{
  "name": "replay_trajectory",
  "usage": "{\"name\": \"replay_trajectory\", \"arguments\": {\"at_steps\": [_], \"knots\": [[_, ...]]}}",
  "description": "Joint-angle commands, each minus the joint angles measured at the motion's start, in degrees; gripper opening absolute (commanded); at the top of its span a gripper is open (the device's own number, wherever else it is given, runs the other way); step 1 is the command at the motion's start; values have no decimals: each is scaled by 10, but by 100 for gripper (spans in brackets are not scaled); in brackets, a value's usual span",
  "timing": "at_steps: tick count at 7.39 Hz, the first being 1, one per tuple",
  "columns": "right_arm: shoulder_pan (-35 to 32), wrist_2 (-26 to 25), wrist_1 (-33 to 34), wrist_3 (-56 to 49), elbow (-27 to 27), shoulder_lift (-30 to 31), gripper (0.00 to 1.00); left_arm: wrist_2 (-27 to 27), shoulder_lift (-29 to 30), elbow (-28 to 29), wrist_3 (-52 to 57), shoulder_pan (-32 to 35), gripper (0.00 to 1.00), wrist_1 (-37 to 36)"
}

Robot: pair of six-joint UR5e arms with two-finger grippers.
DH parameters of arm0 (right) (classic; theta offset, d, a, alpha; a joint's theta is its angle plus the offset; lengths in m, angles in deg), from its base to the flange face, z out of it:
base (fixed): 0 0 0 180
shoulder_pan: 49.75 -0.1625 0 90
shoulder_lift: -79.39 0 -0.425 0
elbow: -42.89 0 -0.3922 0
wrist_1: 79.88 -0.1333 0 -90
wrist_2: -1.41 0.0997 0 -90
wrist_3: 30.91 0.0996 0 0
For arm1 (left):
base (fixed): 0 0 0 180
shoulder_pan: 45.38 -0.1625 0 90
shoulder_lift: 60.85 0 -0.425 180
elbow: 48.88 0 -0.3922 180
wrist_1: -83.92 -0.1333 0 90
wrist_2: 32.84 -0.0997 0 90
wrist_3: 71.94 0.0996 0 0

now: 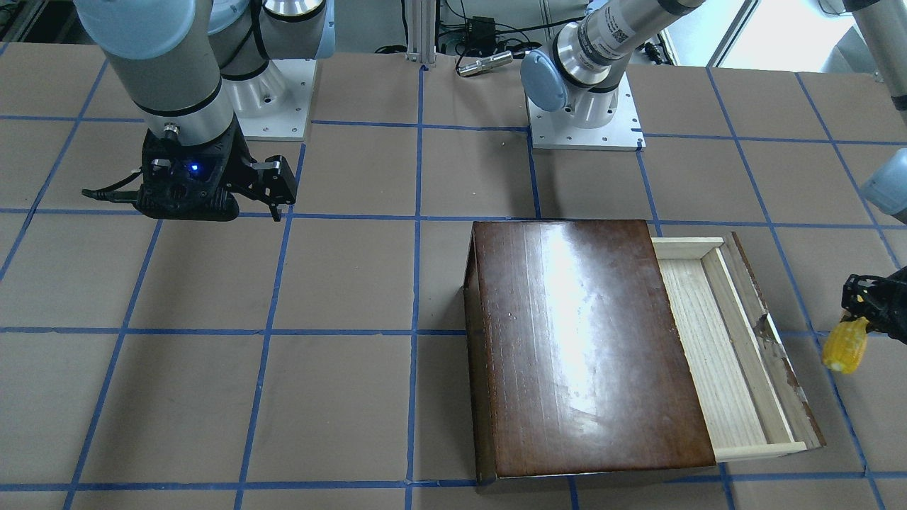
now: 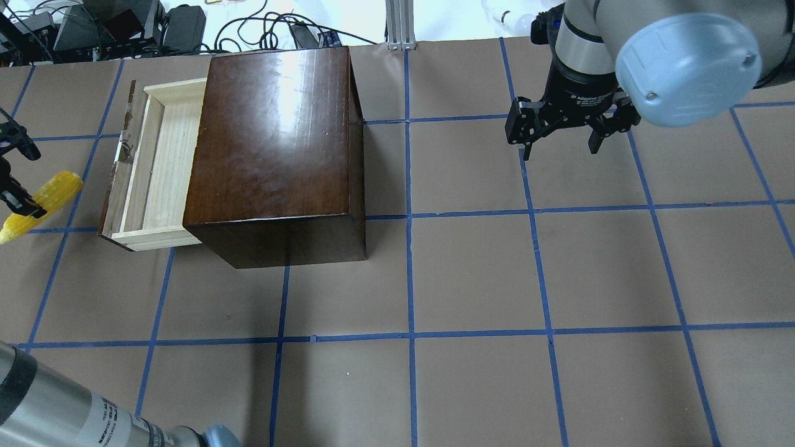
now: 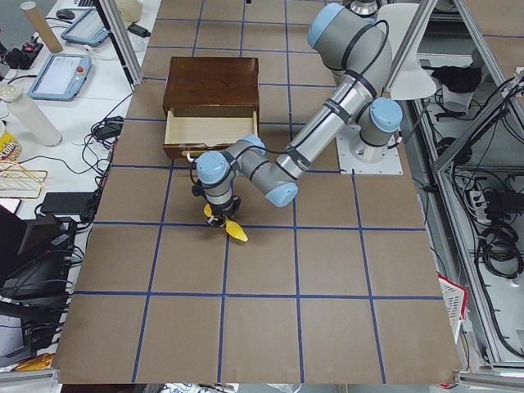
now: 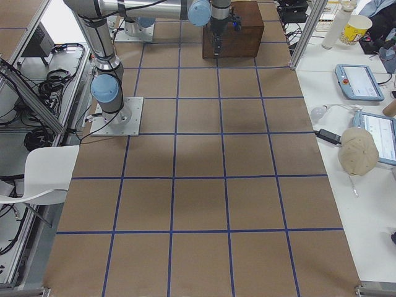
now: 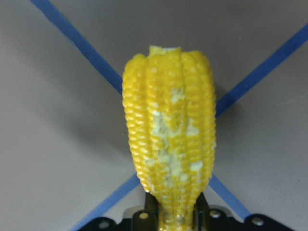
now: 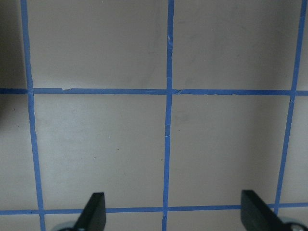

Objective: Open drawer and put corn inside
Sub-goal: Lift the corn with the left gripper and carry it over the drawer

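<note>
Corn [image 5: 168, 130], bumpy yellow and tapered, sits clamped in left end effector [image 5: 175, 212].

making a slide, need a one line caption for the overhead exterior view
Left gripper holds the corn just outside the open drawer of the dark box; right gripper hangs open, apart.

The dark-brown box [image 1: 581, 347] sits on my bench [image 1: 212, 397] with its drawer [image 1: 708, 340] pulled out, the pale wood floor showing. Beyond the drawer's chipped front panel [image 1: 772, 340] and apart from it, my left end effector [image 1: 859, 312] grips the corn [image 1: 845, 345], which is held roughly level. My right end effector [image 1: 278, 202] is well away, on the box's opposite side.
</note>
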State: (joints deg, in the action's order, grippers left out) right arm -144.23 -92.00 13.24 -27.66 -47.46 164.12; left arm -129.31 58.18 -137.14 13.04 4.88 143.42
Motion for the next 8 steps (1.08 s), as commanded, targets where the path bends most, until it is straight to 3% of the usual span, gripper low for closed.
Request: {"name": "replay_trajectory", "arguments": {"at_steps": [1,4,8], "knots": [[0,1,0,0,0,0,100,-4,-23,83,-37,26,0,94],[0,1,0,0,0,0,100,26,-63,142,-195,71,0,198],[0,2,0,0,0,-1,100,29,-100,142,-449,156,0,222]]}}
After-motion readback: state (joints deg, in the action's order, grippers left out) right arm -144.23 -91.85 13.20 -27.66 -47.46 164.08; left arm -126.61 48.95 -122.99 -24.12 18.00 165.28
